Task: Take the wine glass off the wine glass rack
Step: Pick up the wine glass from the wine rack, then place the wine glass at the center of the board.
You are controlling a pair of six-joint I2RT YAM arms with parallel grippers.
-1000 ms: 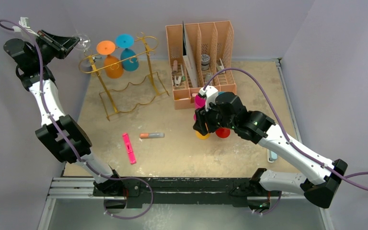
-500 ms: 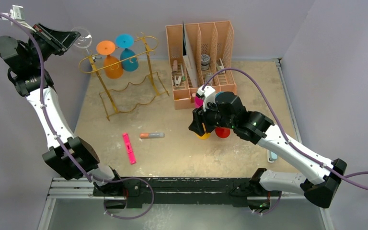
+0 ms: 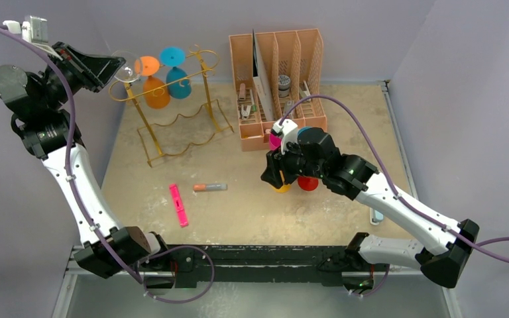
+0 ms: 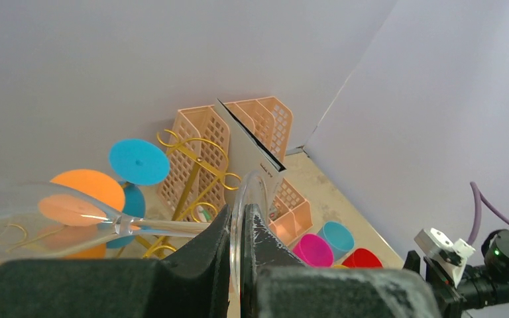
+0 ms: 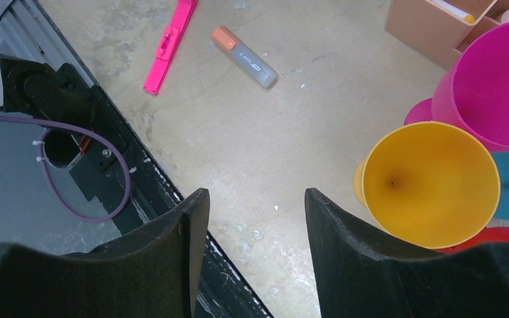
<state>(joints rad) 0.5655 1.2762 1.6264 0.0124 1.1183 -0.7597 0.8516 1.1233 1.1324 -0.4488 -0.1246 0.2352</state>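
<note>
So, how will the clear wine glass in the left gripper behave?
The clear wine glass looks thin-walled: probably light, perhaps fragile. The left gripper pinches only its foot, stem sideways, so it may slip or swing. Its slim stem suggests easy tipping.

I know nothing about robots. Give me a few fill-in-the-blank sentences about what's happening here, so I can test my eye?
1. The left gripper is shut on the foot of a ___ wine glass.
2. Two glasses hang upside down on the thin gold wire rack: an orange wine glass and a ___ one.
3. The right gripper, next to the yellow cup, has its jaws ___.

Missing words: clear; blue; open.
</note>
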